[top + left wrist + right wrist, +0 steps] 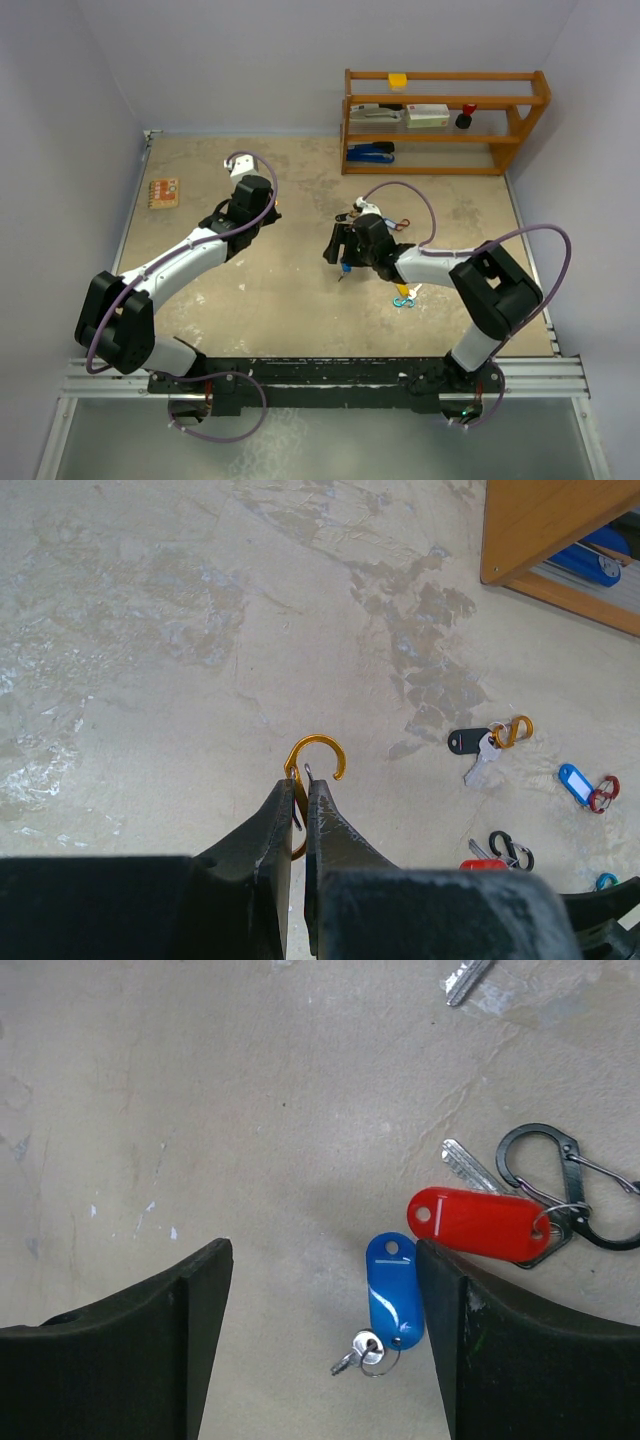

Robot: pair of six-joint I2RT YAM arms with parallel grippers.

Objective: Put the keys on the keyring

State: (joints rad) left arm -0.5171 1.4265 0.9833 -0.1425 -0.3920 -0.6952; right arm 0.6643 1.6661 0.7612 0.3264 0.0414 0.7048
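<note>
My left gripper is shut on a gold hook-shaped keyring, its open hook sticking out past the fingertips above the table. From above, this gripper sits left of centre. My right gripper is open just over the table. Between its fingers, close to the right one, lies a key with a blue tag and a small metal blade. Just beyond that finger lies a red-tagged key on a black clip. The overhead view has the right gripper mid-table.
A black-tagged key on an orange clip and a blue tag on a red clip lie further back. A teal clip lies by the right forearm. A wooden shelf stands back right, a small orange notebook at left.
</note>
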